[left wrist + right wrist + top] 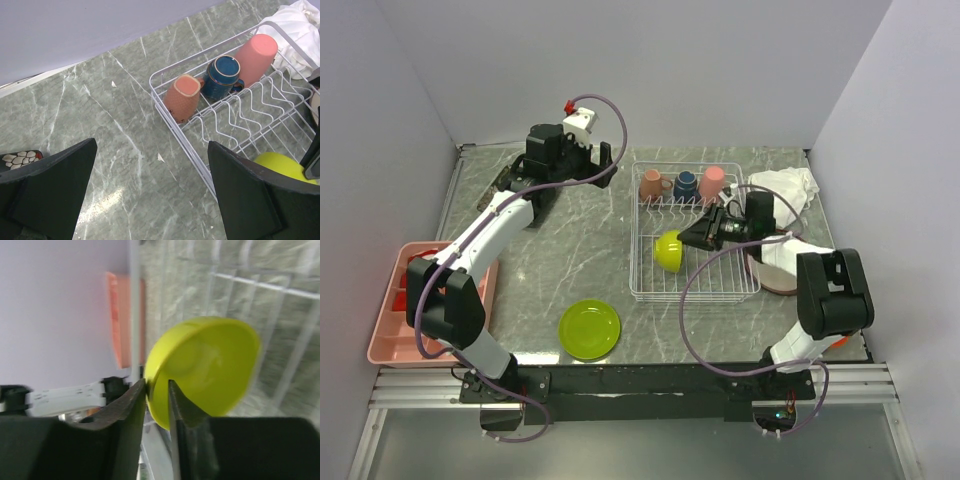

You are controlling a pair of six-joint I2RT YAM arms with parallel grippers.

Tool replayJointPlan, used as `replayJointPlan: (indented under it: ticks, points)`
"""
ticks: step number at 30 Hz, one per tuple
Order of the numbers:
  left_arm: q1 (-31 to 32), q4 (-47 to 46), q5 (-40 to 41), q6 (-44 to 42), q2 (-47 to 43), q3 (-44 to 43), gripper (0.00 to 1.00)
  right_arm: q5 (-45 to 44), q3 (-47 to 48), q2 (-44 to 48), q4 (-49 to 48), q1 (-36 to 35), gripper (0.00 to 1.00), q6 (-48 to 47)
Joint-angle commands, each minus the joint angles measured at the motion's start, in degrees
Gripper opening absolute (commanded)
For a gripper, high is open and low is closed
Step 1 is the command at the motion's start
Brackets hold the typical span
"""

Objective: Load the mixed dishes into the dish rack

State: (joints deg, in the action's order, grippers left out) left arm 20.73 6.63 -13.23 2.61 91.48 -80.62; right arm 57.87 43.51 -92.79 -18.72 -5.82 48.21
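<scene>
Inside the dish rack [695, 297]: lime green bowl [669, 251] on edge, near the left wall.
Right hand [157, 390]: fingers [127, 415] narrowly parted astride the bowl's rim; grip unclear.
Left hand [151, 145]: wide open, empty, above the tabletop [125, 115].

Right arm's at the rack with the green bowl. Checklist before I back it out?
1. Lime green bowl inside dish rack: ok.
2. Right gripper free of bowl's rim: cannot tell; its fingers straddle it.
3. Bowl settled, won't tip: cannot tell.
4. Salmon cup, navy cup, pink cup apart from bowl: ok.
5. Left gripper open, empty: ok.
6. Lime green plate loaded: not ok, on table.
</scene>
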Motion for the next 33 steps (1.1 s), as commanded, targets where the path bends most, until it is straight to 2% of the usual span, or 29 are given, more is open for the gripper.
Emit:
replayJointPlan:
  ticks: [1, 2, 3, 6, 10, 14, 21, 24, 28, 33]
  points:
    - [0.4, -2.8, -0.7, 0.3, -0.6, -1.3, 0.99, -9.6, 7.0, 5.2, 27.8, 1.6, 0.37, -22.9]
    - [0.4, -2.7, -0.6, 0.1, -0.5, -1.3, 0.99, -11.7, 8.8, 6.3, 32.0, 1.7, 0.38, -27.0]
    - [0.4, -2.8, -0.3, 0.0, -0.6, -1.3, 0.99, -13.9, 12.4, 8.2, 40.2, 1.7, 0.40, -34.2]
    - [0.4, -2.9, 0.3, -0.5, -0.9, -0.8, 0.99, -20.9, 18.4, 10.4, 51.6, 2.0, 0.43, -43.5]
    - [0.4, -3.8, 0.9, -0.3, -1.3, 0.5, 0.99, -24.4, 22.8, 13.0, 58.8, 1.9, 0.46, -49.6]
    - [0.5, -4.1, 0.8, 0.0, -2.1, 0.6, 1.00, -33.0, 24.7, 17.6, 63.6, 2.1, 0.47, -55.1]
    - [0.7, -4.5, 1.2, -0.7, -2.2, 0.3, 1.00, -54.1, 17.5, 34.9, 78.4, 3.9, 0.49, -69.8]
    - [0.7, -4.9, 1.2, -0.6, -1.0, -1.0, 0.99, -58.9, 12.6, 40.2, 82.9, 7.6, 0.52, -73.2]
    - [0.7, -4.9, 0.9, -0.2, 1.9, -3.3, 0.99, -58.7, 9.0, 41.6, 85.0, 13.6, 0.50, -74.7]
    - [0.8, -3.7, -0.8, 1.3, 4.8, -7.3, 1.00, -58.0, 3.2, 40.2, 82.2, 23.0, 0.48, -77.0]
